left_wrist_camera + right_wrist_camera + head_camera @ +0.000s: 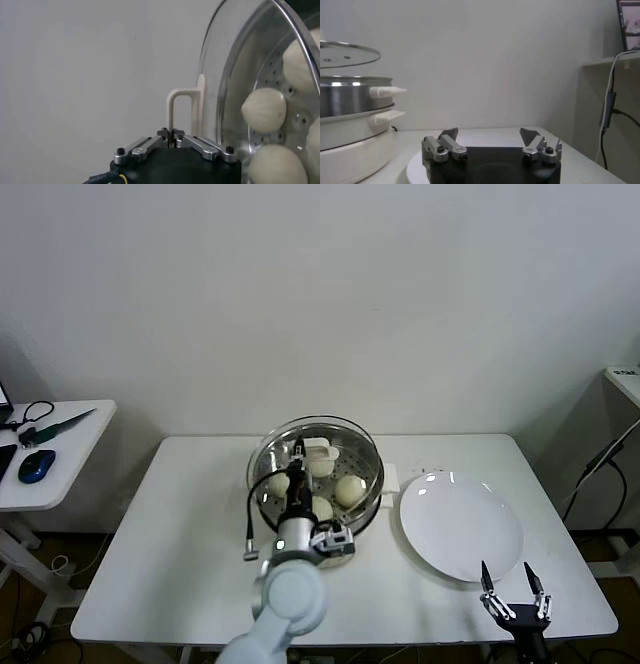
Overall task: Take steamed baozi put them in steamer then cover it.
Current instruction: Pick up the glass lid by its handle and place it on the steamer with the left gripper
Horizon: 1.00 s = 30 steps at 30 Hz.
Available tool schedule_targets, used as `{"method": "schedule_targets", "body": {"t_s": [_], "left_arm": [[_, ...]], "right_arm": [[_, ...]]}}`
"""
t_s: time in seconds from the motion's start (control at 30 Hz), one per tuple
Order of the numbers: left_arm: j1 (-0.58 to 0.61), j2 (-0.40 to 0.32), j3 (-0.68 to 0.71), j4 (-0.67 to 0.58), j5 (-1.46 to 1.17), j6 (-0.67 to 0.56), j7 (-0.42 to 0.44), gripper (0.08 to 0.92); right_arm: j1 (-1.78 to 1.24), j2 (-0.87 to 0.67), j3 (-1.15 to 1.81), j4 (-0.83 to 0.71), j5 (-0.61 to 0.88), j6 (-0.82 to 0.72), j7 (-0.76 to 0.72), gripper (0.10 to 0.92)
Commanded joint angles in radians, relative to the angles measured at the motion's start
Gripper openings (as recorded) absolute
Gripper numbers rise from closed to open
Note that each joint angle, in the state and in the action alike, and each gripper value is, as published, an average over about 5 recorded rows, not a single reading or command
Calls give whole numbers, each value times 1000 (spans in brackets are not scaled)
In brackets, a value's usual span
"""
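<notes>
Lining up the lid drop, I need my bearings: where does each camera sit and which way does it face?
Head: above, looking down at the table; both arms show.
Left wrist: behind the left gripper, shut on the cover, baozi beyond.
Right wrist: low by the plate, open right gripper ahead.
All share the steamer.

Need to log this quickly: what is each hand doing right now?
Left hand: shut on the cover handle, above the steamer.
Right hand: open, empty, near the plate.
</notes>
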Motion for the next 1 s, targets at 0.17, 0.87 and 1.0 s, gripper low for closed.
{"method": "schedule_targets", "body": {"t_s": [0.17,0.87,1.0], "left_arm": [[-35,-91,48,137,71,7,-23,137],[-18,-50,10,144,82,-5,-23,137],[-22,-48,4,153,80,-8,-28,137]], "right_arm": [[4,-6,2,-3,11,8,1,823],[7,7,7,-5,7,21,2,823],[6,11,7,-6,4,28,2,823]]}}
